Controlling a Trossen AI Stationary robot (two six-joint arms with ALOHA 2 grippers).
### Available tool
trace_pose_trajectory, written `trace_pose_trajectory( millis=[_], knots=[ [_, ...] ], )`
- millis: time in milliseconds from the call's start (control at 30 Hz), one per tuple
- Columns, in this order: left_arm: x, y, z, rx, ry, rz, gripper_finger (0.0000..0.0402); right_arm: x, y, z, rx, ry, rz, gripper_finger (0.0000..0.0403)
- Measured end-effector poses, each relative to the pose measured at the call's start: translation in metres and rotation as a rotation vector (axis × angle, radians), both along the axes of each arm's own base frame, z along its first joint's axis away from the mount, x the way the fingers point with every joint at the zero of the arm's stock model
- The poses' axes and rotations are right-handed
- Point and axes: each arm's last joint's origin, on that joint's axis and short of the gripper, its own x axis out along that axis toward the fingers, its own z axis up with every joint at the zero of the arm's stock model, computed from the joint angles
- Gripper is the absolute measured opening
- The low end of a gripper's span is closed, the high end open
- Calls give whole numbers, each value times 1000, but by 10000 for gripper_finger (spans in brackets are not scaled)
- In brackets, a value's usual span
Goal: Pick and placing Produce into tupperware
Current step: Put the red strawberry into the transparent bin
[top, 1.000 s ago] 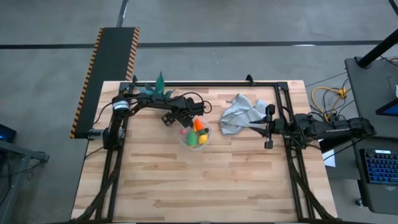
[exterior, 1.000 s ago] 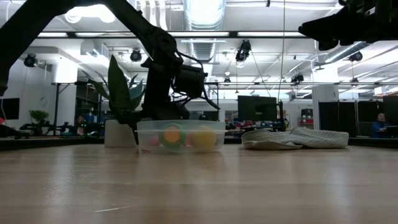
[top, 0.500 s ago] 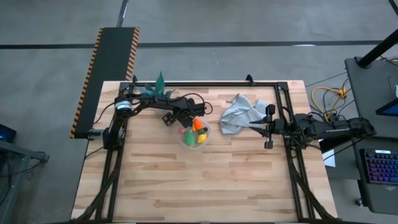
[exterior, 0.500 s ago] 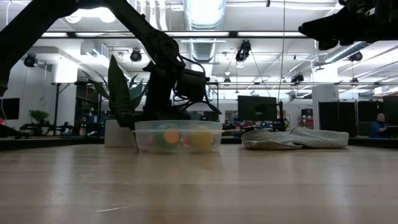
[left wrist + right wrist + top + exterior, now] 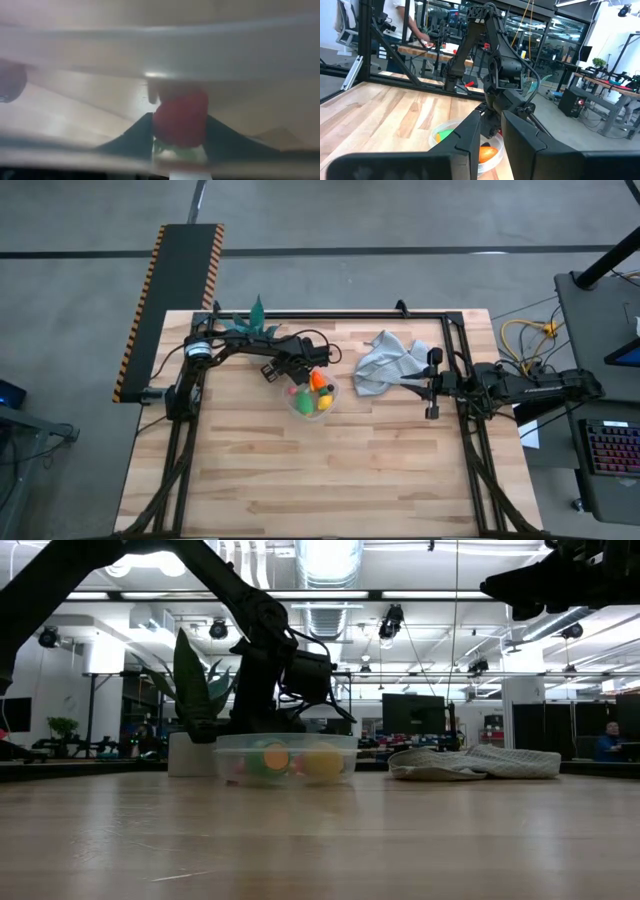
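Note:
The tupperware, a small clear round tub, stands mid-table with orange, green and yellow produce in it. My left gripper reaches down at the tub's far-left rim and is shut on a red piece of produce. The tub's blurred wall fills the left wrist view, and I cannot tell whether the red piece is inside the wall. In the low view the tub hides the fingertips. My right gripper waits at the table's right side with a narrow gap between its fingers, holding nothing. My left gripper pinches the red piece's two sides between its two fingers, with a green bit showing at the piece's near end. The fingers slant down from the table's far left. Whether the piece rests on anything, I cannot tell.
A teal-leaved plant in a white pot stands at the far left, just behind my left arm. A crumpled grey-blue cloth lies far right of the tub. The near half of the wooden table is bare.
The tupperware has slid a little toward the table's left edge, its produce moving with it. My left arm has stayed at the tub's rim.

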Motion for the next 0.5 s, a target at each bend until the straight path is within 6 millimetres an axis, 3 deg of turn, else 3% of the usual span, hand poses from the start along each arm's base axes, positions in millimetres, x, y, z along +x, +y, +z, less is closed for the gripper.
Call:
trace_pose_trajectory(
  millis=[100, 500],
  knots=[
    [0, 0, 0, 1, 0, 0, 109, 0, 0, 0, 0, 0, 0, 71],
    [5, -4, 6, 77, -7, 0, 109, 0, 0, 0, -2, -1, 0, 70]
  ],
)
